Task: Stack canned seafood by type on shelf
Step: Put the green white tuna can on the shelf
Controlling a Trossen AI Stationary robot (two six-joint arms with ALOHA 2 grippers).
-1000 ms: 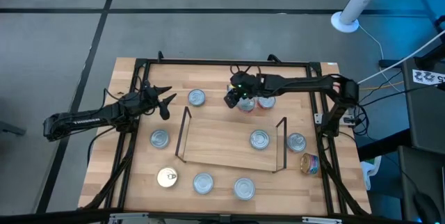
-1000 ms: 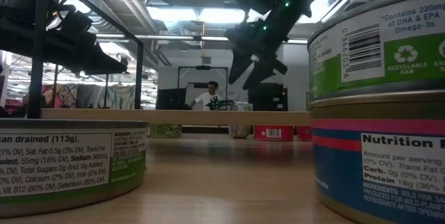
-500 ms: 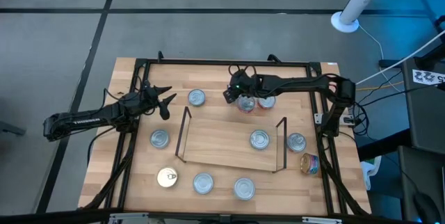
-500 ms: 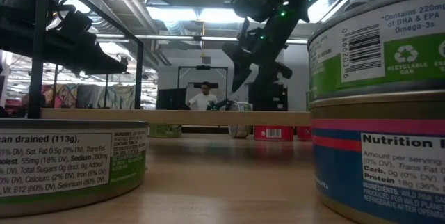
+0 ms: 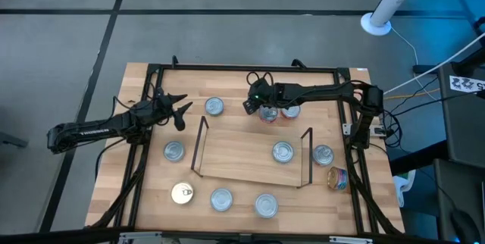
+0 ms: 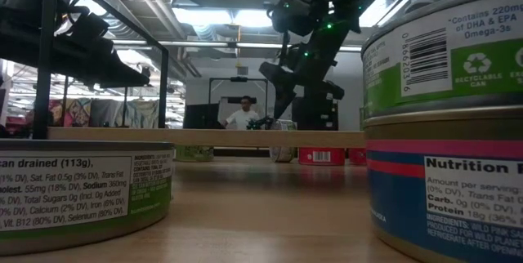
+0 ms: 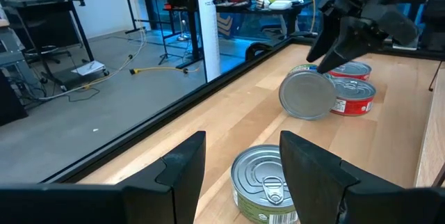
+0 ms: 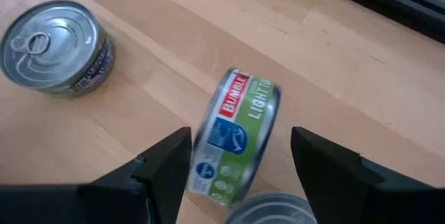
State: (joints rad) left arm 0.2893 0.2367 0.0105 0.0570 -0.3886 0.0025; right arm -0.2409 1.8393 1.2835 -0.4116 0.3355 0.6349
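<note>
A green-labelled tin (image 8: pixel 236 137) stands on its edge, leaning against red-labelled tins (image 7: pixel 353 93) near the table's far edge. My right gripper (image 8: pixel 241 133) is open above it, slanting down with a finger on either side. My left gripper (image 7: pixel 243 140) waits open at the far left, level, behind a silver-topped tin (image 7: pixel 268 182). The shelf (image 5: pixel 242 157) lies mid-table and bears one tin (image 5: pixel 283 151). My right gripper comes at the tin on edge from above, slanting down. A gap shows between the tin's rim (image 8: pixel 277 106) and one finger (image 8: pixel 313 154). I cannot tell whether the other finger touches it.
More tins stand on the table (image 5: pixel 242 85) around the shelf: one at the left (image 5: pixel 174 151), four along the near side (image 5: pixel 221 198) (two of them stacked), one at the right (image 5: pixel 323 154). A colourful one (image 5: pixel 337 177) lies on its side. Black wire uprights (image 5: pixel 199 147) stand at the shelf's ends.
My right gripper has sunk toward the tins near the far edge and rolled its wrist, staying open. The tins have not visibly moved.
</note>
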